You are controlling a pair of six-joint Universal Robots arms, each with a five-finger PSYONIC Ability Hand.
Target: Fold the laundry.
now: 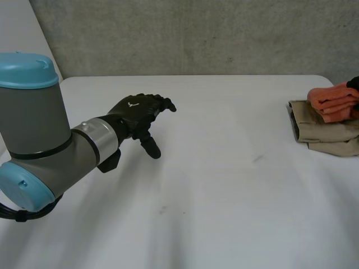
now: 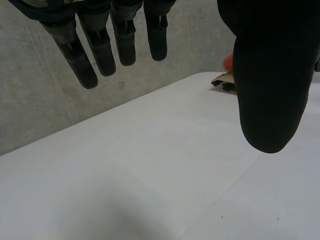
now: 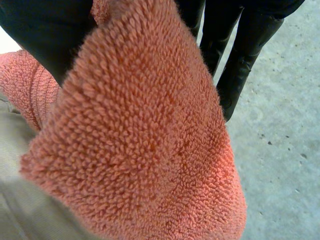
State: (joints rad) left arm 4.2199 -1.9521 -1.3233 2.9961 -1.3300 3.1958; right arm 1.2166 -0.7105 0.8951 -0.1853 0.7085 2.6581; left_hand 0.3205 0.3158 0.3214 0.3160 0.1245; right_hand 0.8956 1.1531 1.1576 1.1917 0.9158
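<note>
Left hand (image 1: 137,112) is hovering spread above white table (image 1: 224,185); right hand (image 3: 240,45) is pinching orange terry towel (image 3: 145,140) on folded beige cloth (image 1: 325,131).

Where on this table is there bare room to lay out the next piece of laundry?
The table is bare across its middle and near side, from the open left hand to the beige cloth. The right edge is crowded: there the orange towel, gripped by the right hand, lies on that cloth.
</note>
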